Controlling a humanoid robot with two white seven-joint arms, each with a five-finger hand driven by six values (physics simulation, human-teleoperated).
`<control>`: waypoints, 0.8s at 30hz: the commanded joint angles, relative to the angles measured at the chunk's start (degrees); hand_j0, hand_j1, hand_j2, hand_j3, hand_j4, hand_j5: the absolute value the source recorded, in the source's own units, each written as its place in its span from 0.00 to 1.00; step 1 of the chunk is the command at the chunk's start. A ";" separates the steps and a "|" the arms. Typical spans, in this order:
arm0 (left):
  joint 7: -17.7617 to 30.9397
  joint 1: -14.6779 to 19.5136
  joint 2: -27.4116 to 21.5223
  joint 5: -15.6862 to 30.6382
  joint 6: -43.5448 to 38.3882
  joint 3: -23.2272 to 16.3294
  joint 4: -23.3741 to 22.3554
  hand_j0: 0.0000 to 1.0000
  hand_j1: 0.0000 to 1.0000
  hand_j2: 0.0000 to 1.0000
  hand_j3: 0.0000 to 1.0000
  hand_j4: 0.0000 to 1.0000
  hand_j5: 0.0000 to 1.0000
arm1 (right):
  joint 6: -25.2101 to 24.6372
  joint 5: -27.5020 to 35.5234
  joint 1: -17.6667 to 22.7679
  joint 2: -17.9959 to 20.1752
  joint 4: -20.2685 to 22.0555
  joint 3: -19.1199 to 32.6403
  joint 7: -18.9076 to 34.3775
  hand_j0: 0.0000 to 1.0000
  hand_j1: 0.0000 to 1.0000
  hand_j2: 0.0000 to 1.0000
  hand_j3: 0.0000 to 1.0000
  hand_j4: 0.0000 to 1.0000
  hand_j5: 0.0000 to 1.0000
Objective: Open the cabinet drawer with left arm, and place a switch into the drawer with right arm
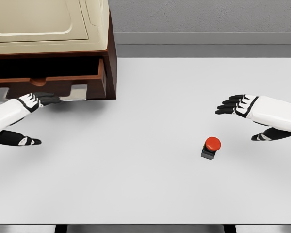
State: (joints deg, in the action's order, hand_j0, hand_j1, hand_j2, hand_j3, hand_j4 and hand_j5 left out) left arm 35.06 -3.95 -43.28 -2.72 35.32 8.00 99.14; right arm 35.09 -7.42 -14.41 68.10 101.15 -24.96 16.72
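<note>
My right hand (238, 106) hovers over the white table (150, 189), fingers stretched out flat and slightly apart, thumb hanging below, holding nothing. The arm comes in from the right edge.

The switch (211, 147), a red round button on a small dark base, sits on the table below my right hand and a bit to the left of its fingertips. Near, not touching. Clear table shows between the hand and the button. It stands upright, button face up.

My left hand (38, 100) is far across the table from the switch, up at the cabinet (106, 48). Its fingers reach forward under the front of the drawer (48, 80), tips at the grey handle (76, 92), thumb hanging low and separate. I cannot tell whether the fingers actually grip the handle or just lie against it.

The drawer sticks out a little from the dark brown cabinet body, with a dark gap above its front edge. A cream-coloured top covers the cabinet. The cabinet sits at the table's far left, well apart from my right hand and the switch.
</note>
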 commanded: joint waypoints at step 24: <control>-0.26 -4.84 4.79 1.93 -0.32 12.56 4.13 1.00 1.00 1.00 1.00 1.00 1.00 | -0.09 -0.67 0.00 -0.87 0.01 -0.62 0.68 1.00 1.00 1.00 1.00 1.00 1.00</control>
State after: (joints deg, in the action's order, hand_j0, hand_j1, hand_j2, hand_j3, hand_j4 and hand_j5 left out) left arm 34.87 -8.70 -39.52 -1.16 35.17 19.11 103.24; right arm 35.09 -8.18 -14.41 67.55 101.15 -25.46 17.31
